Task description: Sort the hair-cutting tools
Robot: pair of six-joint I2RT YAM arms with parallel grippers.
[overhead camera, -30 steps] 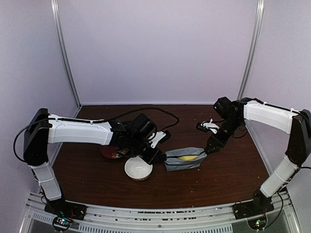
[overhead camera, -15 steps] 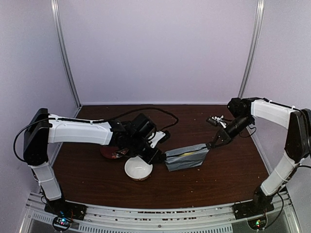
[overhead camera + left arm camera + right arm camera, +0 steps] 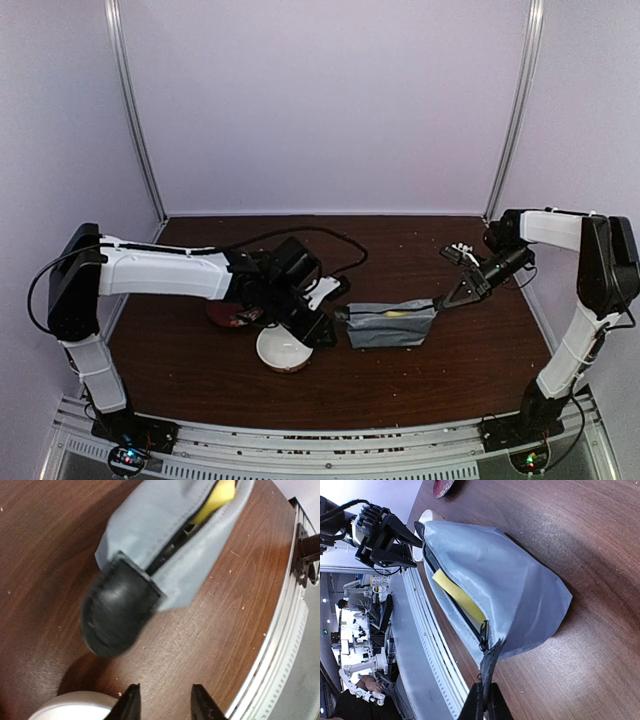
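On the brown table (image 3: pixel 180 380), the red plate (image 3: pixel 222 316) lies under the left arm, with the white bowl (image 3: pixel 285 352) just in front of it. The left gripper (image 3: pixel 162 702) hangs beside the bowl's rim, its 2 fingers slightly apart and holding nothing. It is near the left end of the grey pouch (image 3: pixel 390 328). The pouch lies partly unzipped, with a yellow piece (image 3: pixel 457 597) showing inside; the hair-cutting tools cannot be made out. The right gripper (image 3: pixel 483 697) is clamped on the pouch's end tab.

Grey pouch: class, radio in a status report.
Right gripper shut on pouch's end tab. Left gripper open, clear of grey pouch. Hair-cutting tools not visible. White bowl beside left gripper.
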